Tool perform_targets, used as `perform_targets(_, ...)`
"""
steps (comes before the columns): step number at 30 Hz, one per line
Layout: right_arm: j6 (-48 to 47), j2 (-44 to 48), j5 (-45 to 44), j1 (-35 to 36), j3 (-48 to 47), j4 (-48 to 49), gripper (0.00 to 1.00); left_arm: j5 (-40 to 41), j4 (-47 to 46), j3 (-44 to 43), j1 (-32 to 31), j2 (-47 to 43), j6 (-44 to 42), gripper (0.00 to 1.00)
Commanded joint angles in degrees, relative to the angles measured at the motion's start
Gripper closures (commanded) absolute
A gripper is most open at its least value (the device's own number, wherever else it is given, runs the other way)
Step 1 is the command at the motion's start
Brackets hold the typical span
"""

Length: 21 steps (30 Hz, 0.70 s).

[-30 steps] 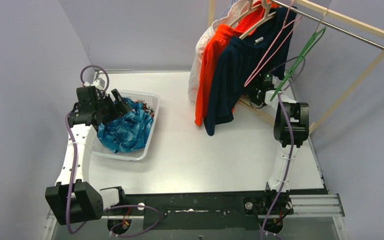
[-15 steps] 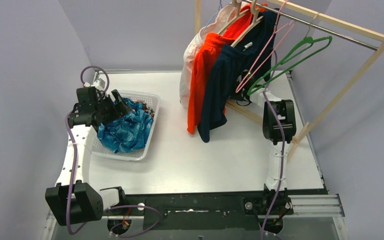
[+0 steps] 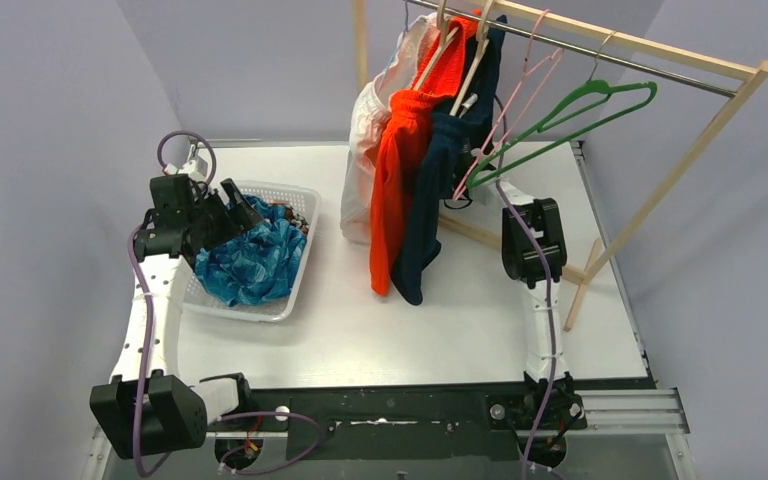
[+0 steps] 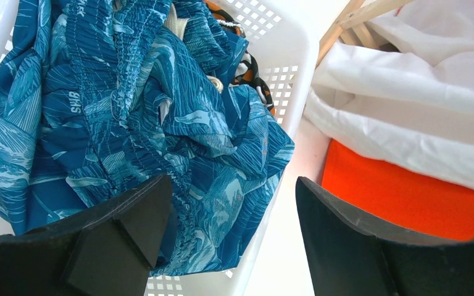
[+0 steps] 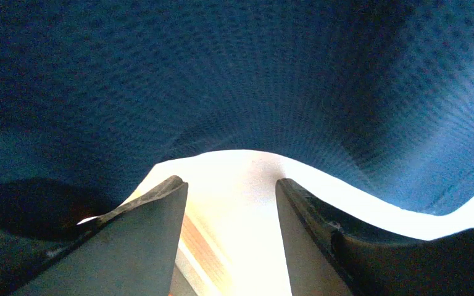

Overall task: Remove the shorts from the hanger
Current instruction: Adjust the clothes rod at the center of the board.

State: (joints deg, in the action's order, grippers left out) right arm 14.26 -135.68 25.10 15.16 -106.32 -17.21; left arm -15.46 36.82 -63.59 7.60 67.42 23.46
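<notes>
Three pairs of shorts hang from the rack's rail: white [image 3: 363, 150] on a thin blue hanger, bright orange [image 3: 395, 175] and dark navy [image 3: 428, 215] on wooden hangers. Teal-blue patterned shorts [image 3: 253, 262] [image 4: 129, 117] lie in the white basket [image 3: 295, 285], with a bit of orange-black camouflage shorts [image 4: 247, 65] under them. My left gripper [image 3: 232, 207] [image 4: 231, 191] hovers open over the basket's right rim, holding nothing. My right gripper [image 5: 229, 185] is open just behind and below the navy shorts [image 5: 234, 80], fabric filling the view above its fingers. In the top view those shorts mostly hide it.
An empty pink hanger [image 3: 508, 105] and an empty green hanger [image 3: 572, 105] hang on the rail right of the shorts. The wooden rack frame [image 3: 675, 175] stands at the back right, its base bar [image 3: 488, 238] lying on the white table [image 3: 360, 330].
The rack with its hanging shorts and empty hangers has shifted left across the table, and my right arm has moved left with it. My left arm has stayed still.
</notes>
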Motion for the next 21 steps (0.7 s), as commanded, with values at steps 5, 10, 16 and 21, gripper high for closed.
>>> perform_targets(5, 3.2, 5.0, -8.4, 0.6, 5.7, -6.3, 0.33, -0.5, -1.0, -0.7, 0.0, -2.3, 0.1, 0.27)
perform_targets(10, 5.2, 16.8, -16.5, -2.7, 17.0, 2.1, 0.25, -2.3, -1.8, 0.3, 0.0, -2.6, 0.5, 0.27)
perform_targets(16, 5.4, 27.9, -17.8, -4.5, 31.0, 12.7, 0.02, -6.2, -1.2, -2.0, 0.1, -1.0, -0.6, 0.27)
perform_targets(21, 6.8, 34.6, -23.5, -4.1, 37.5, 14.4, 0.02, -7.0, -1.2, -2.7, 0.2, -1.0, -0.4, 0.26)
